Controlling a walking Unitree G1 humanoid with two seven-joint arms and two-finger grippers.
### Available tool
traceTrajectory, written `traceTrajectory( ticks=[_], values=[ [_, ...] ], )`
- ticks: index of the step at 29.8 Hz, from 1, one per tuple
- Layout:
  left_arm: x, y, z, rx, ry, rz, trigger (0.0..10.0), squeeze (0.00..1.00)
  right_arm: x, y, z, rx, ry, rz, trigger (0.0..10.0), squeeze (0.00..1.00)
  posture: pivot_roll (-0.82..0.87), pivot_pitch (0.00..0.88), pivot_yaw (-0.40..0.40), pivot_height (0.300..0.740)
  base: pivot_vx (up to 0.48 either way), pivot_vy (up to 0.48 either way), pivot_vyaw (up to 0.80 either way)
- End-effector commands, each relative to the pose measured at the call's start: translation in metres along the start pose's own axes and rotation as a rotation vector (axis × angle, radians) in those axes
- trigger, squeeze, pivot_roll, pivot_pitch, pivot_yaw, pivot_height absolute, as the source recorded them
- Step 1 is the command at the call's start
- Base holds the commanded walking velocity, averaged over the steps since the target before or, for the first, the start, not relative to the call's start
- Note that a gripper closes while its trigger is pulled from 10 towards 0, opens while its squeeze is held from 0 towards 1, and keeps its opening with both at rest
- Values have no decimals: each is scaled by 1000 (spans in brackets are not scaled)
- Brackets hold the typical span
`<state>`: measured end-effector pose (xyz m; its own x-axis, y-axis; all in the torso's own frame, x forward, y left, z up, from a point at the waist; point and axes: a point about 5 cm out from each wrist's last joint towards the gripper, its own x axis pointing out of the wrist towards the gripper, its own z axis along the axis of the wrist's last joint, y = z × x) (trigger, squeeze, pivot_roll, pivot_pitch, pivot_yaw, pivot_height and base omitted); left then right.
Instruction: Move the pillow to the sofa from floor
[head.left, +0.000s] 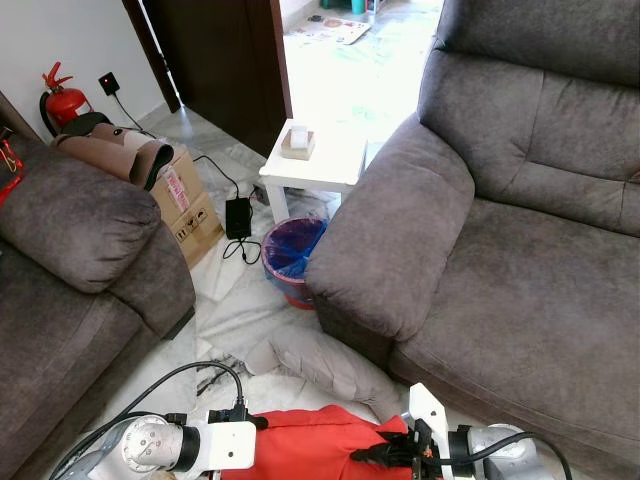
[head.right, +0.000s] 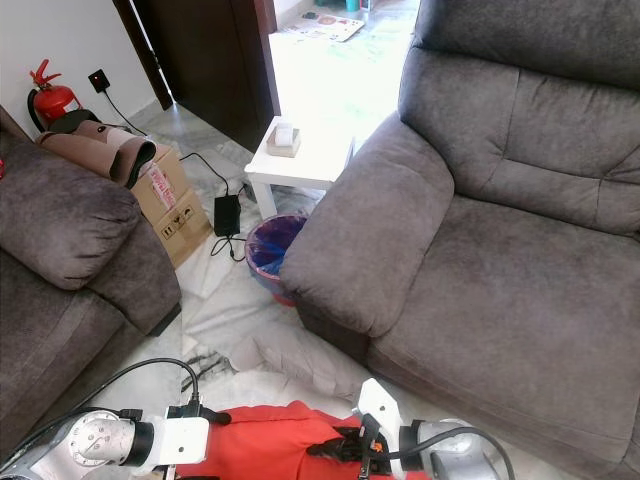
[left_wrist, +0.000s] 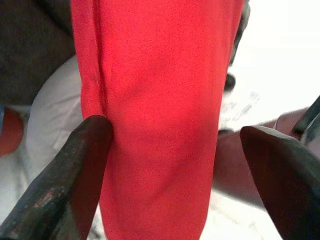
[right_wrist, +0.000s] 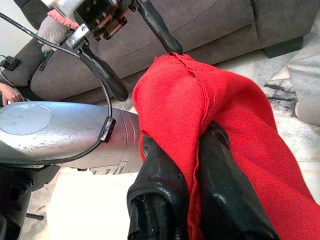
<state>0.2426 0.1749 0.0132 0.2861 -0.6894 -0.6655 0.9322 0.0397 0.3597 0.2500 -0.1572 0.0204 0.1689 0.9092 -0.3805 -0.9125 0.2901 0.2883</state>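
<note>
The red pillow (head.left: 315, 445) is cut off by the bottom edge of the left eye view, so its lower part is unseen. The grey cushion (head.left: 325, 365) beside the sofa (head.left: 470, 250) is partly hidden behind the pillow. The sofa runs off the right edge. The right gripper (right_wrist: 192, 165) has its fingertips buried in the pillow's fabric. The left gripper (left_wrist: 175, 145) has its fingers cropped by the frame.

home living room | grey sofa (head.left: 530, 200) | white side table (head.left: 325, 160) | marble floor (head.left: 235, 300)
</note>
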Motion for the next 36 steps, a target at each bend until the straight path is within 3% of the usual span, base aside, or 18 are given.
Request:
traceTrajectory(
  ticks=[1, 8, 11, 17, 22, 36],
  values=[
    [-1, -14, -12, 23, 59, -28, 10000, 0, 0, -2, 22, -72, -76, 39, 10000, 0, 50, 189, 89, 740, 0, 0, 0],
    [2, -21, -18, -7, 70, 26, 10000, 0, -9, -2, 30, -84, -87, 66, 10000, 0, 48, 199, 89, 740, 0, 0, 0],
    [2, -27, -22, 27, 91, 19, 10000, 0, -20, 1, 28, -82, -53, 111, 10000, 0, 42, 210, 85, 740, 0, 0, 0],
    [-1, -19, -26, 48, 111, 130, 10000, 0, -36, 0, 26, -78, -13, 117, 10000, 0, 38, 220, 81, 740, 0, 0, 0],
    [0, -25, -30, 49, 142, 84, 10000, 0, -41, -3, 34, -86, -23, 103, 10000, 0, 30, 218, 77, 740, 0, 0, 0],
    [1, -36, -41, -10, 202, 81, 10000, 0, -43, 2, 46, -125, -27, 168, 10000, 0, 15, 183, 68, 740, 0, 0, 0]
  ],
)
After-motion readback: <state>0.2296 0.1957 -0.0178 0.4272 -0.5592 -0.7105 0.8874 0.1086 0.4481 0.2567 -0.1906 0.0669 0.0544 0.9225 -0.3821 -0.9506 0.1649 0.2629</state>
